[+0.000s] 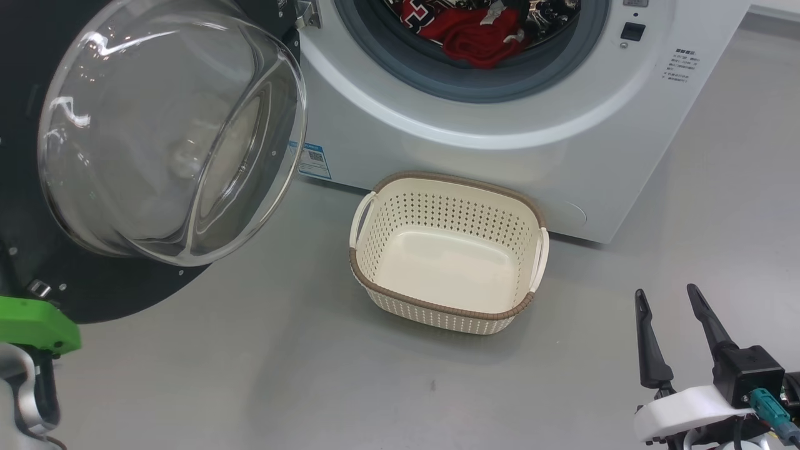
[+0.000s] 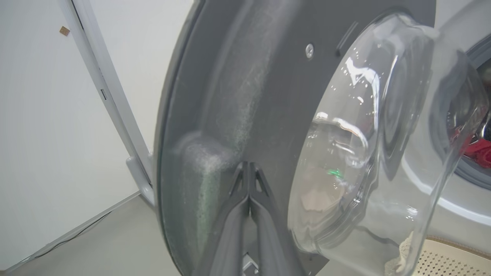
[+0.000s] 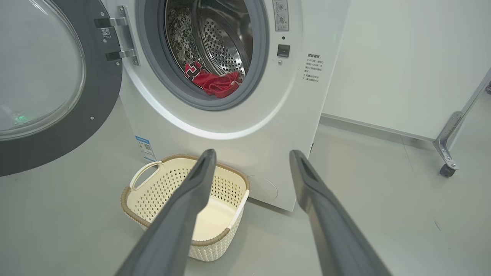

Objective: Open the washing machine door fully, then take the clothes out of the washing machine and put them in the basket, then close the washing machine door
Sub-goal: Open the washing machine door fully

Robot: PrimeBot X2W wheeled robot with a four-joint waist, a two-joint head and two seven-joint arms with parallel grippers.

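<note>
Door [image 1: 125, 290] wide open — left gripper [image 2: 249, 166] shut, near its dark inner face; right gripper [image 1: 665, 292] spread, holding nothing. Clothes [image 1: 475, 34] lie in washer [image 1: 500, 137] — basket [image 1: 437, 181] just before it.

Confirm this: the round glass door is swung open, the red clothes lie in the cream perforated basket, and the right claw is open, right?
The red fabric clothes lie in the white washing machine's drum, not the cream perforated plastic basket, which is empty; the right wrist view shows it. The door and right claw are open.
</note>
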